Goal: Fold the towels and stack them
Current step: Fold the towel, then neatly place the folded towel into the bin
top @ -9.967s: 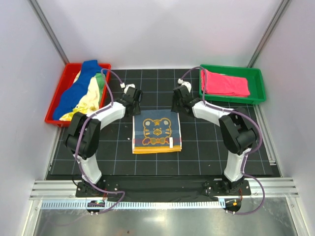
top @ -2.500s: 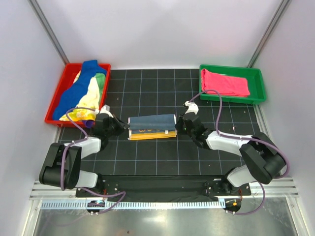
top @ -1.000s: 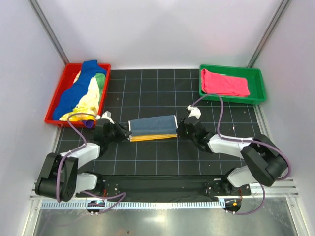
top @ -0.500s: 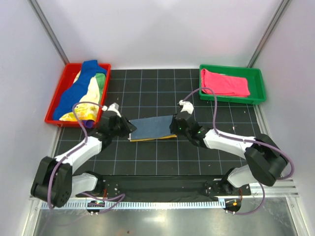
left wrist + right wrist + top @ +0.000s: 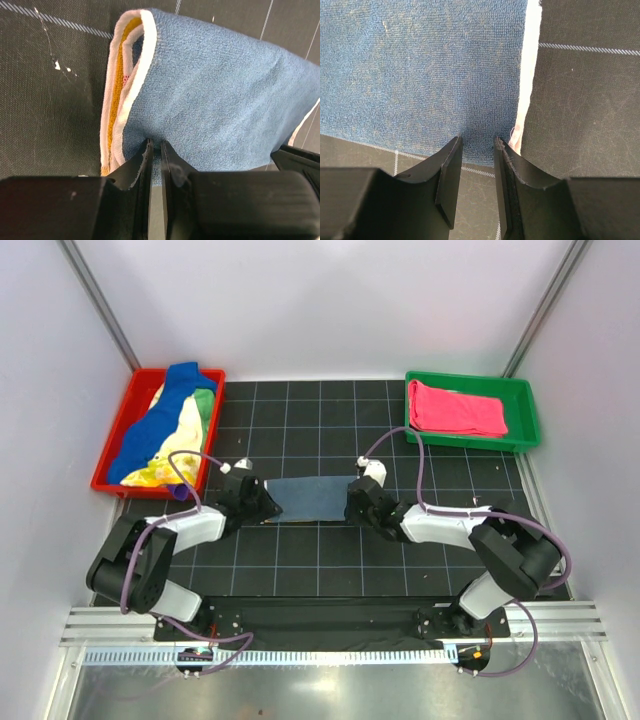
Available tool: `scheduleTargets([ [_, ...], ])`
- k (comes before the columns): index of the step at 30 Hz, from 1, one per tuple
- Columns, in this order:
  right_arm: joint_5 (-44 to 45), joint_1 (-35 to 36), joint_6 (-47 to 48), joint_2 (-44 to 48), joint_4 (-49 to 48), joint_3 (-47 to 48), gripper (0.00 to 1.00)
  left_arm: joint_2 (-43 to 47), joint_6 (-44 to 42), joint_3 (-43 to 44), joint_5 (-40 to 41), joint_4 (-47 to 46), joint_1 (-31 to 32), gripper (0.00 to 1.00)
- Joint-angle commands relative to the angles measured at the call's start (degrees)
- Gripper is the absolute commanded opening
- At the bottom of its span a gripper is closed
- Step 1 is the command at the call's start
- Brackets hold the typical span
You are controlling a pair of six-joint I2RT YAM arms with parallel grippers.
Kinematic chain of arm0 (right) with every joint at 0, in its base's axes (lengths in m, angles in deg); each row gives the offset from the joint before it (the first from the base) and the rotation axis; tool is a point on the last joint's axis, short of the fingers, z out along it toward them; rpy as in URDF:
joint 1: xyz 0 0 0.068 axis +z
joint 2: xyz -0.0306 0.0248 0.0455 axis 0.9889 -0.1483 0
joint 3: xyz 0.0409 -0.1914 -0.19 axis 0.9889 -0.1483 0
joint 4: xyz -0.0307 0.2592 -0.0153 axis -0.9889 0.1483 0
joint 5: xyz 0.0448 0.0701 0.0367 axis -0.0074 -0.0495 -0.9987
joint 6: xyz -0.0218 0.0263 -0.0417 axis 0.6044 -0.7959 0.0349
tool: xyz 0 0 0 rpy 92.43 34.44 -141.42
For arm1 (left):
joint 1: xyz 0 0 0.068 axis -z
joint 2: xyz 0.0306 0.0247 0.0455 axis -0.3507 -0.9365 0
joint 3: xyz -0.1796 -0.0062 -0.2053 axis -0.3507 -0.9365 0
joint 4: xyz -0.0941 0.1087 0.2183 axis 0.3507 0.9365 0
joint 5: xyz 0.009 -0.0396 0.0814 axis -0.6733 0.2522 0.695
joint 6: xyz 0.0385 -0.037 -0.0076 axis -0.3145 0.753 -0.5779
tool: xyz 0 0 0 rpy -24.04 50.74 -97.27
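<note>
Though the towel (image 5: 310, 498) hides its inner layers, left tool (image 5: 155, 142), shut, and right tool (image 5: 477, 140), part open, are at its ends.

One folded towel (image 5: 312, 499) lies flat at the middle of the black mat (image 5: 320, 560) as a narrow strip, long side running left to right, plain blue face up. White and orange layers show along its left end. A pink-red towel (image 5: 458, 409) lies folded flat in the green tray (image 5: 470, 444) at the mat's far right corner. In the red tray (image 5: 110, 445) at the far left corner sits a loose heap: a dark blue towel (image 5: 160, 420) on top, a green towel (image 5: 205, 405) and a yellow towel (image 5: 185, 435) beside it.
</note>
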Motion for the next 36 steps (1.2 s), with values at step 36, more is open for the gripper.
scheduleTargets([
  [36,-12.6,-11.33,7.0,-10.81,5.66,13.45,0.69,-18.45,-3.53,23.12,-1.82,1.85,12.88,0.22],
])
